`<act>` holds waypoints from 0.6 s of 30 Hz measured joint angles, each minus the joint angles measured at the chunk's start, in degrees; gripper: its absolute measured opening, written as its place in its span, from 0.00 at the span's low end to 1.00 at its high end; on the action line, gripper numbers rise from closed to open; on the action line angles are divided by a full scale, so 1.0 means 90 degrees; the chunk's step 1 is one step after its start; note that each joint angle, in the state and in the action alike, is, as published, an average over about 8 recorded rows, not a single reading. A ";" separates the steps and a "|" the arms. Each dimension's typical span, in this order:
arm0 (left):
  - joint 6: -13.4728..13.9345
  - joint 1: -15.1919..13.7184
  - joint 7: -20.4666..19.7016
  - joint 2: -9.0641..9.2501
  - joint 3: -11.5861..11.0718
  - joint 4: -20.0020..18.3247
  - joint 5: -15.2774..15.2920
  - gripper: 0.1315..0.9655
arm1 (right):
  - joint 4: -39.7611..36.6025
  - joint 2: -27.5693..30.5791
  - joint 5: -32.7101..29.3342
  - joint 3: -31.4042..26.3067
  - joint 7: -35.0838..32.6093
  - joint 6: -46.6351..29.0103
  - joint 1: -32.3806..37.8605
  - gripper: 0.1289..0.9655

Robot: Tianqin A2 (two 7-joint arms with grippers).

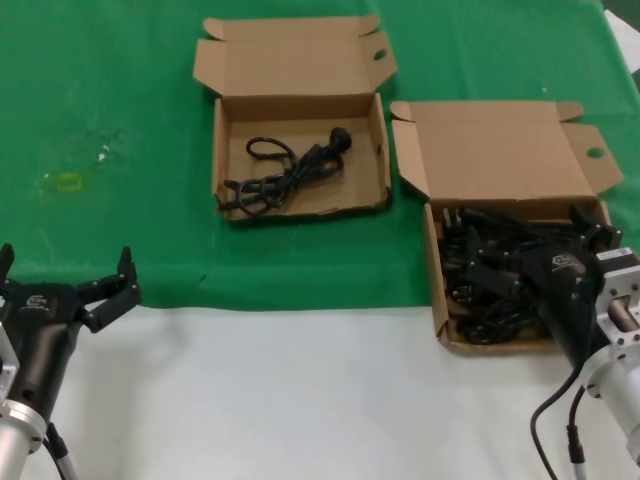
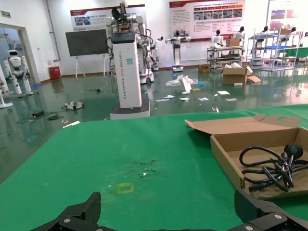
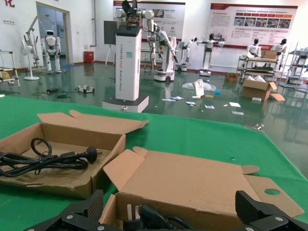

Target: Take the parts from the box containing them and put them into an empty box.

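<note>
A brown cardboard box (image 1: 500,150) at the right holds a pile of black power cords (image 1: 490,275). My right gripper (image 1: 535,250) hangs open just over this pile, holding nothing. In the right wrist view, the gripper (image 3: 168,204) spans the box's near part, with a black plug (image 3: 149,217) between its fingers. A second like box (image 1: 300,207) lies farther left, holding one black cord (image 1: 285,175). It also shows in the right wrist view (image 3: 67,183) with its cord (image 3: 48,161). My left gripper (image 1: 65,262) is parked open at the near left, empty.
Both boxes lie on a green cloth (image 1: 110,200) with lid flaps open to the far side. A white table strip (image 1: 300,390) runs along the front. A small yellow mark (image 1: 68,181) is on the cloth at left. The left wrist view shows the one-cord box (image 2: 226,156).
</note>
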 joint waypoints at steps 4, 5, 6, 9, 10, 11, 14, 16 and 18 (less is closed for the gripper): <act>0.0000 0.0000 0.0000 0.0000 0.0000 0.0000 0.0000 1.00 | 0.0000 0.0000 0.0000 0.0000 0.0000 0.0000 0.0000 1.00; 0.0000 0.0000 0.0000 0.0000 0.0000 0.0000 0.0000 1.00 | 0.0000 0.0000 0.0000 0.0000 0.0000 0.0000 0.0000 1.00; 0.0000 0.0000 0.0000 0.0000 0.0000 0.0000 0.0000 1.00 | 0.0000 0.0000 0.0000 0.0000 0.0000 0.0000 0.0000 1.00; 0.0000 0.0000 0.0000 0.0000 0.0000 0.0000 0.0000 1.00 | 0.0000 0.0000 0.0000 0.0000 0.0000 0.0000 0.0000 1.00; 0.0000 0.0000 0.0000 0.0000 0.0000 0.0000 0.0000 1.00 | 0.0000 0.0000 0.0000 0.0000 0.0000 0.0000 0.0000 1.00; 0.0000 0.0000 0.0000 0.0000 0.0000 0.0000 0.0000 1.00 | 0.0000 0.0000 0.0000 0.0000 0.0000 0.0000 0.0000 1.00; 0.0000 0.0000 0.0000 0.0000 0.0000 0.0000 0.0000 1.00 | 0.0000 0.0000 0.0000 0.0000 0.0000 0.0000 0.0000 1.00; 0.0000 0.0000 0.0000 0.0000 0.0000 0.0000 0.0000 1.00 | 0.0000 0.0000 0.0000 0.0000 0.0000 0.0000 0.0000 1.00; 0.0000 0.0000 0.0000 0.0000 0.0000 0.0000 0.0000 1.00 | 0.0000 0.0000 0.0000 0.0000 0.0000 0.0000 0.0000 1.00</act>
